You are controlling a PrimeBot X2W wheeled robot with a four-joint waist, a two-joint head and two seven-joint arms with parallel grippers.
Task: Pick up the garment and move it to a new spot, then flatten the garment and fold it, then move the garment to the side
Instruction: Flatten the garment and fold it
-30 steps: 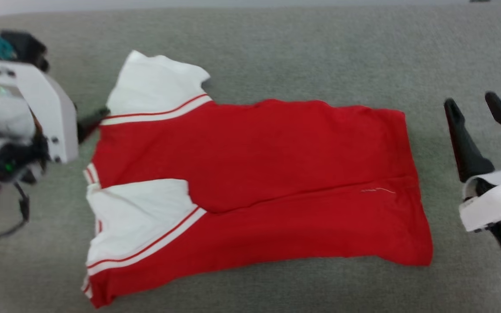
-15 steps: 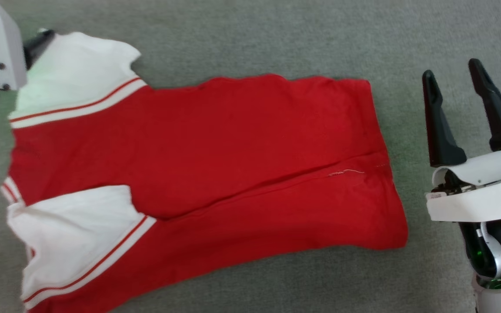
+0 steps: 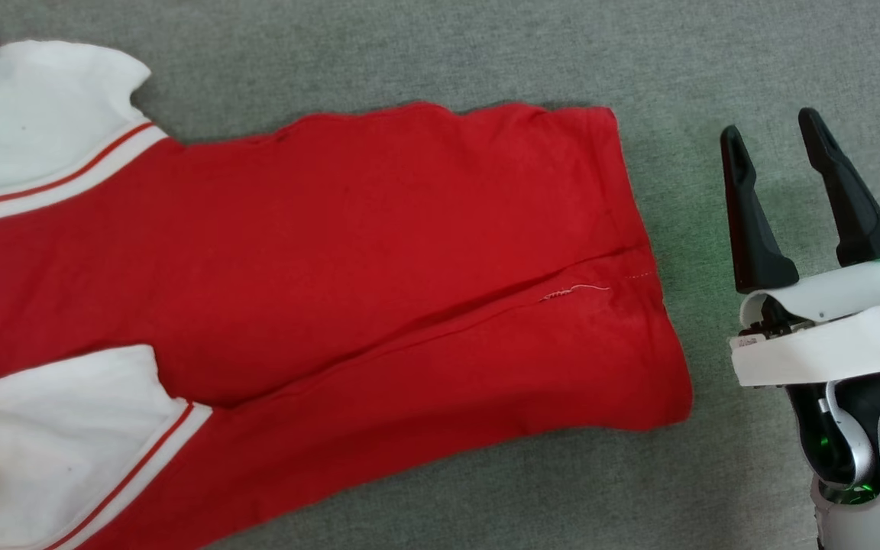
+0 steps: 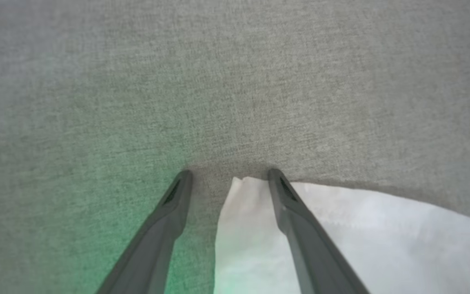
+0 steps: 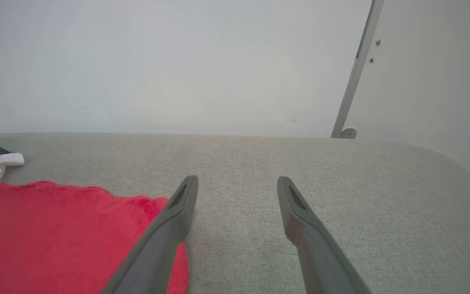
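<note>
Lying flat on the grey fabric surface (image 3: 440, 46), the garment (image 3: 348, 252) is folded lengthwise. Its red body runs from the white, red-striped sleeves at the head view's left to the hem at the right, with a crease crossing the middle. The right gripper (image 3: 770, 122) stands just beside that hem, apart from the cloth, its two dark fingers spread and holding nothing, while the left gripper (image 4: 229, 172) is equally wide, one finger over the corner of a white sleeve (image 4: 361, 228), the other over bare surface, grasping nothing.
</note>
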